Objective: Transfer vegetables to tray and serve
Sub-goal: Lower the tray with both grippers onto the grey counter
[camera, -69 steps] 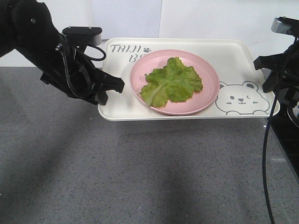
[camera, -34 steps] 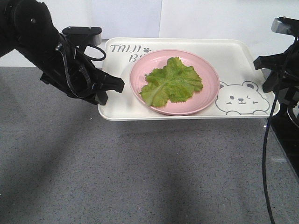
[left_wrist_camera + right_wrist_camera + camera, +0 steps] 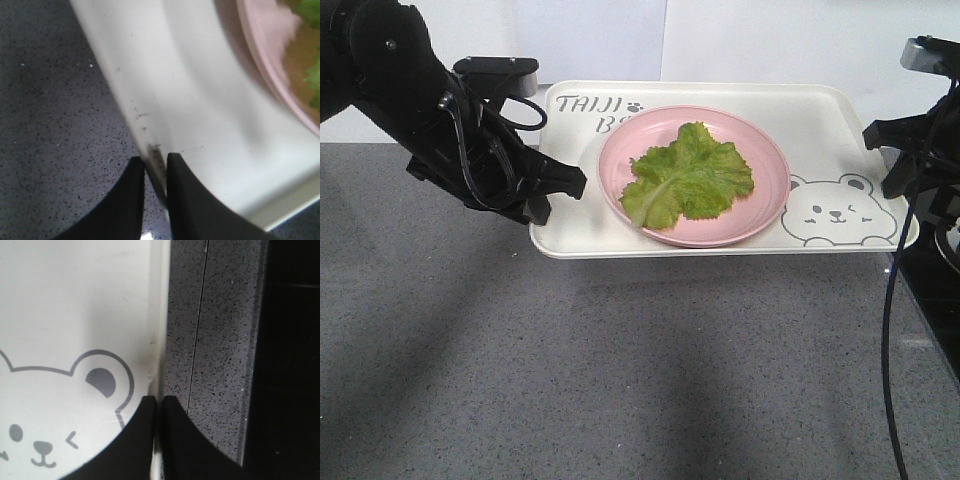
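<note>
The cream tray (image 3: pixel 840 130) with the bear drawing is held up over the counter by both arms. On it rests a round pink plate (image 3: pixel 772 195) carrying the vegetables (image 3: pixel 688 178), green lettuce leaves lying flat. My left gripper (image 3: pixel 558 188) is shut on the tray's left rim; the left wrist view shows the rim (image 3: pixel 150 135) pinched in the left gripper (image 3: pixel 156 160). My right gripper (image 3: pixel 900 185) is shut on the right rim, which runs straight into the right gripper (image 3: pixel 160 401) beside the bear's ear (image 3: pixel 102 382).
A grey speckled counter (image 3: pixel 620 380) lies under and in front of the tray. A white wall (image 3: pixel 770 40) stands behind. A black strip (image 3: pixel 935 300) borders the counter at the right, where a dark cable (image 3: pixel 886 340) hangs down.
</note>
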Motion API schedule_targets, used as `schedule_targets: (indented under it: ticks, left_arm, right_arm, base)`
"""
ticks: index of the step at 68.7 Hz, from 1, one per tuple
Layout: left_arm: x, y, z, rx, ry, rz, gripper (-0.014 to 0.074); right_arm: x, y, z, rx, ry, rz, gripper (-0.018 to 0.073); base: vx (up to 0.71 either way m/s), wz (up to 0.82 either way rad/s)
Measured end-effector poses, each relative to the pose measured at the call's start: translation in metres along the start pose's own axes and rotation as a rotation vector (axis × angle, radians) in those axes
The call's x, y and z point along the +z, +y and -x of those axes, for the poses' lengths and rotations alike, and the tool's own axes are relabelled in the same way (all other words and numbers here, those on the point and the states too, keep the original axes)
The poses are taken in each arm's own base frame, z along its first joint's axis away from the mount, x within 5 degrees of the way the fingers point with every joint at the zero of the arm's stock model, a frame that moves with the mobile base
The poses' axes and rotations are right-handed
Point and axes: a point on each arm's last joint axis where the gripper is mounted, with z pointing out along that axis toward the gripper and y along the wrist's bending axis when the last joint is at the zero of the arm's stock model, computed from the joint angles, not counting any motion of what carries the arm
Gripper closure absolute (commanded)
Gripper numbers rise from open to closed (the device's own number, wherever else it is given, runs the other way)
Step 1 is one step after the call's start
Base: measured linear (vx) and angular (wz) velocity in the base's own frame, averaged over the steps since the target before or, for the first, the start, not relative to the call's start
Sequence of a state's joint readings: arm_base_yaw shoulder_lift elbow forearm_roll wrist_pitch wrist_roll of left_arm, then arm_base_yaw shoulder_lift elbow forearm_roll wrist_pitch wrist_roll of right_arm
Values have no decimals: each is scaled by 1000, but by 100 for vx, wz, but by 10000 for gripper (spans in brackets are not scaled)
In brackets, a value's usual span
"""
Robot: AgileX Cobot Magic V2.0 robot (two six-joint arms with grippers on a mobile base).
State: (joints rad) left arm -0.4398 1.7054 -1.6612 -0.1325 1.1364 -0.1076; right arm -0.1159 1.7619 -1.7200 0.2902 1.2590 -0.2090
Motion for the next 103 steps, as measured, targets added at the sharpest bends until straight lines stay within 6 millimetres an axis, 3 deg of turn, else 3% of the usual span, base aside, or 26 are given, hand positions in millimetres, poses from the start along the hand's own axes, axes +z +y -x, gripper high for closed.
schedule_targets:
  ticks: [24, 103]
  left_arm:
    - [-1, -1, 16, 18, -174, -7, 602]
    - [-1, -1, 16, 20, -177, -4, 602]
  right_arm:
    - [-1, -5, 1, 8, -15, -31, 565]
    - [-1, -5, 1, 11, -14, -31, 565]
  base:
    - [0, 0]
    - [0, 0]
